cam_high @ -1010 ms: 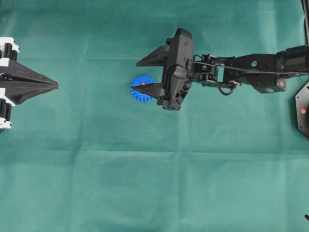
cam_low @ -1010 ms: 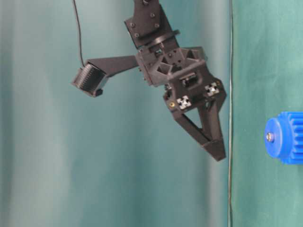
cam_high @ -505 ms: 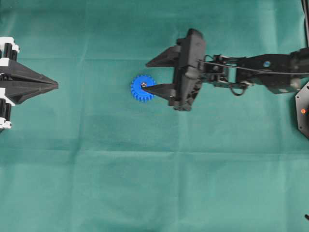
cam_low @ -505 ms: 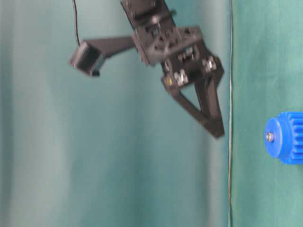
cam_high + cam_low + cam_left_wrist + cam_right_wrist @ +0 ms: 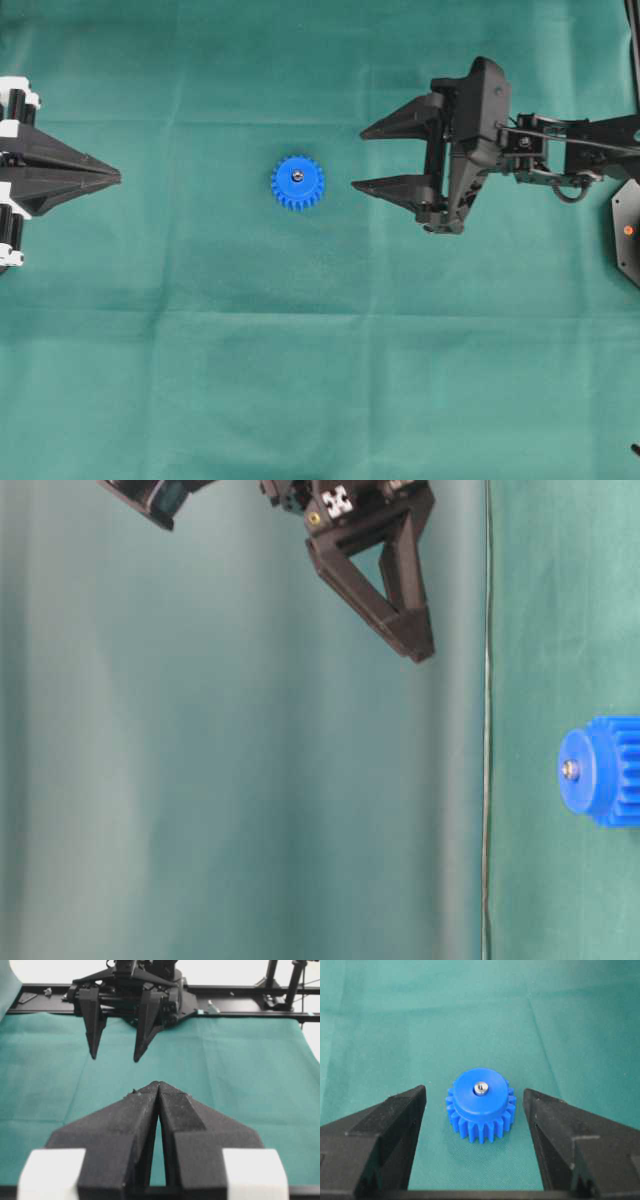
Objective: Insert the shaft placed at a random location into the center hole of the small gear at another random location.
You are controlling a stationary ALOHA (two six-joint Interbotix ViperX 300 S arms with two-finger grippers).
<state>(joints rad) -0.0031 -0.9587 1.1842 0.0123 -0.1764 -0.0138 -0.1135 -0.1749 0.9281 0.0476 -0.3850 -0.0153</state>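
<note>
The small gear (image 5: 297, 183), bright blue and toothed, lies flat on the green cloth. The shaft (image 5: 297, 176) shows as a shiny dot in its middle, standing in the center hole and hiding it. In the right wrist view the gear (image 5: 481, 1105) and the shaft (image 5: 480, 1088) sit ahead of my right gripper (image 5: 474, 1092), whose jaws stand wide apart and empty. Overhead, my right gripper (image 5: 357, 159) hangs to the right of the gear, apart from it. My left gripper (image 5: 118, 177) rests at the far left with its fingers pressed together (image 5: 158, 1083) and empty.
Green cloth (image 5: 320, 380) covers the table. A black mount (image 5: 625, 230) sits at the right edge. The table-level view has the gear (image 5: 600, 780) at its right border and my right gripper (image 5: 415, 645) raised high. A black frame (image 5: 250, 1005) runs along the far side.
My right gripper has pulled back to the right and risen, away from the gear, staying open. The shaft stays in the gear. The left arm has not moved.
</note>
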